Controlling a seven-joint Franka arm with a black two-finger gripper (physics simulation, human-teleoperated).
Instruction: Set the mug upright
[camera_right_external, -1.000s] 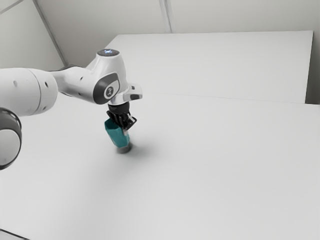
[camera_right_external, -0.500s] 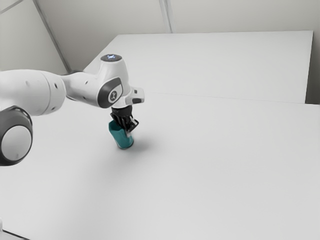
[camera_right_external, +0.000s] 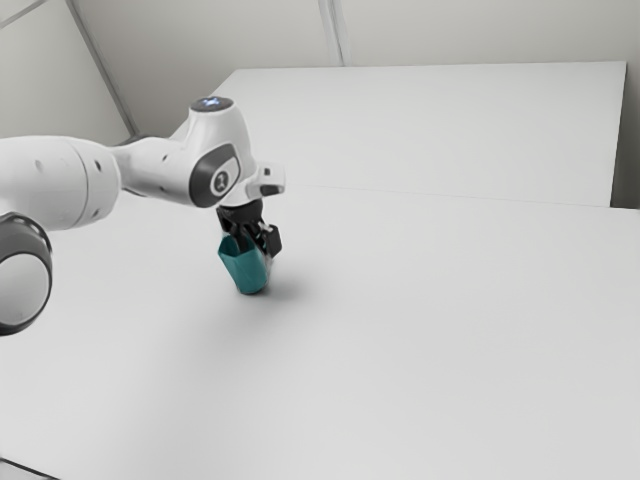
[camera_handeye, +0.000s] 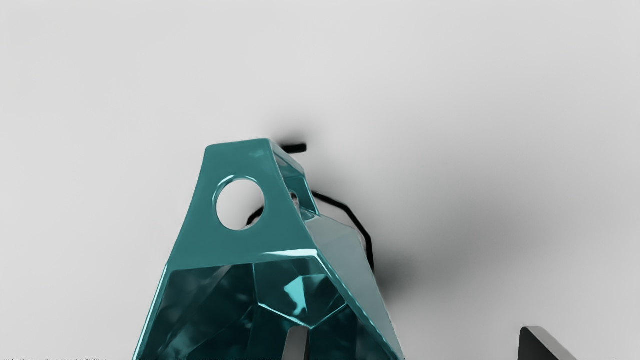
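Observation:
The teal mug (camera_right_external: 245, 266) has its base low at the table and leans slightly toward the exterior view's left, mouth up. My gripper (camera_right_external: 261, 250) is over its mouth and its side. In the wrist view the mug (camera_handeye: 245, 245) shows its open mouth and a handle with a round hole. There my gripper (camera_handeye: 415, 342) is open: one finger (camera_handeye: 296, 345) reaches into the mouth, while the other stands outside, apart from the wall. Whether the whole base rests flat on the table is hard to tell.
The white table (camera_right_external: 400, 330) extends around the mug, and a white panel (camera_right_external: 430, 130) lies behind it. Thin black lines (camera_handeye: 357, 220) show beside and beneath the mug in the wrist view.
Compared with a second ago, the mug stands more upright and a little toward the exterior view's right. My fingers have spread apart; the hand dipped, then rose again.

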